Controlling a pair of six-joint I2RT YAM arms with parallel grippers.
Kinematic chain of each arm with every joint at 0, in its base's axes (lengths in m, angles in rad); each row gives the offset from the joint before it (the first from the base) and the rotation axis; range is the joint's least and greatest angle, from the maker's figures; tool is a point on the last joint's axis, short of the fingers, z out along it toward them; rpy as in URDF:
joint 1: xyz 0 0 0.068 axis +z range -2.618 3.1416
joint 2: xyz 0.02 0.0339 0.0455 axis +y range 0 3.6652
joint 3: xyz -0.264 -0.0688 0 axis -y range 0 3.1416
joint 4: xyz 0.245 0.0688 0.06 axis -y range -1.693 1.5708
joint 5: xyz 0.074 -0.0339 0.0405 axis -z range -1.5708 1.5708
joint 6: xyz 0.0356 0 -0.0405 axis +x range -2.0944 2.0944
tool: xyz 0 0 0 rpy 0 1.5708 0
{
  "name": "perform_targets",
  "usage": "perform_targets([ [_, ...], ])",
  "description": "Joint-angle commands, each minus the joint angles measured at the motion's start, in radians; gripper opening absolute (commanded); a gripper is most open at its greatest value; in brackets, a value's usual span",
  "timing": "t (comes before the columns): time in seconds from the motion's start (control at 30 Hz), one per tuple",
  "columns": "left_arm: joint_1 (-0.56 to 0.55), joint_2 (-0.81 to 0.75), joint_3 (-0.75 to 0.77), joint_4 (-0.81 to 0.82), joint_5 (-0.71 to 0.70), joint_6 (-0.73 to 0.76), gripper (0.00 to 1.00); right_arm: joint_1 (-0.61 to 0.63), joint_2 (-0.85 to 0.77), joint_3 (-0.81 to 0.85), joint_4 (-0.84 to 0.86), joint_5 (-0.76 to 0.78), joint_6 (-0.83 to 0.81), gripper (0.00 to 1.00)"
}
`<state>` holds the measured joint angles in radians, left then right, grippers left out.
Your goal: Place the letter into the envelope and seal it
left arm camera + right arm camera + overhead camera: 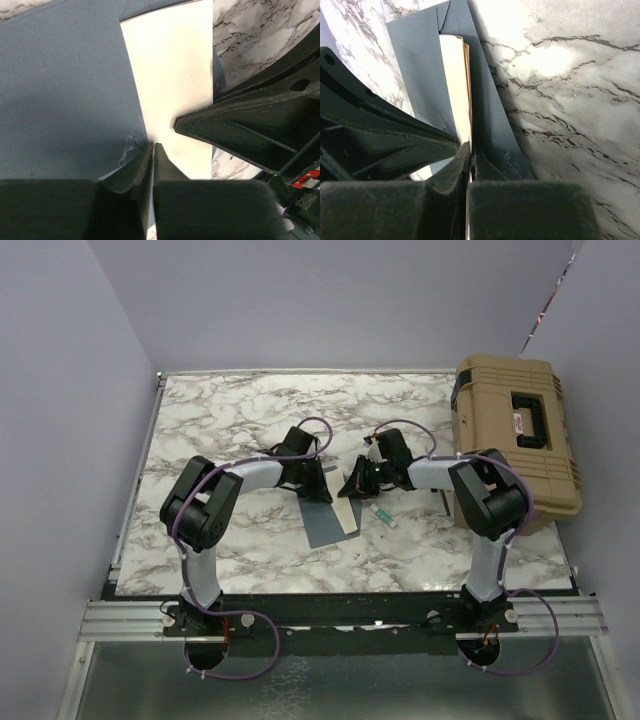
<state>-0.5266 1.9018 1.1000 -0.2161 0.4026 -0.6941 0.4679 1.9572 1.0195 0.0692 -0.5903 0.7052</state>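
1. Roughly at the middle of the marble table [220,420] lies the envelope [60,90], flat, slate blue-grey, and a little askew to the table's edges.
2. The letter [170,75] is right against the envelope. In the right wrist view it shows as a pale strip between two grey layers of the envelope. In the top view a tan band of it pokes out on the side of the envelope facing the toolbox [515,440].
3. The left gripper [153,146] sits on the far end of the envelope. Its fingers are pressed together, with only a thin slit between them, right where the envelope's grey edge meets the pale sheet. A curl of grey paper runs under one finger, so the pinch appears to be on the envelope's upper layer.
4. The right gripper [470,147] is over the envelope, on the same far end and on the toolbox side. Its fingers are squeezed together, and the letter's thin, orange-tinged edge runs straight into the seam between them.
5. The two grippers nearly touch above the envelope, and each fills a corner of the other's wrist view.
6. A small white tube [384,516] lies on the marble near the envelope, on the toolbox side, clear of the paper.
7. The toolbox, tan with a black handle, stands well apart from the envelope at the table's edge.
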Motion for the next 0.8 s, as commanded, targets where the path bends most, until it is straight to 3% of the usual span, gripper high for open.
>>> perform_targets([
  [0.0,-0.009,0.050,-0.005,-0.142,-0.147,0.081,0.18,-0.001,0.037,-0.011,-0.018,0.009,-0.025,0.00],
  [0.17,-0.002,-0.036,0.060,-0.193,-0.149,0.053,0.53,0.000,0.050,-0.004,-0.039,0.020,-0.030,0.00],
  [0.33,0.015,-0.123,0.014,-0.319,-0.318,-0.006,0.75,0.000,0.055,-0.003,-0.042,0.023,-0.024,0.00],
  [0.4,0.022,-0.150,-0.031,-0.344,-0.381,-0.012,0.79,0.000,0.057,-0.005,-0.041,0.024,-0.023,0.00],
  [0.57,0.038,-0.138,-0.085,-0.347,-0.381,-0.032,0.74,0.000,0.062,-0.005,-0.039,0.023,-0.022,0.00],
  [0.7,0.037,-0.080,-0.080,-0.313,-0.287,-0.027,0.52,0.000,0.065,-0.006,-0.019,0.001,-0.012,0.00],
  [0.77,0.037,-0.052,-0.074,-0.299,-0.246,-0.023,0.47,0.000,0.069,-0.008,-0.003,-0.016,-0.003,0.00],
])
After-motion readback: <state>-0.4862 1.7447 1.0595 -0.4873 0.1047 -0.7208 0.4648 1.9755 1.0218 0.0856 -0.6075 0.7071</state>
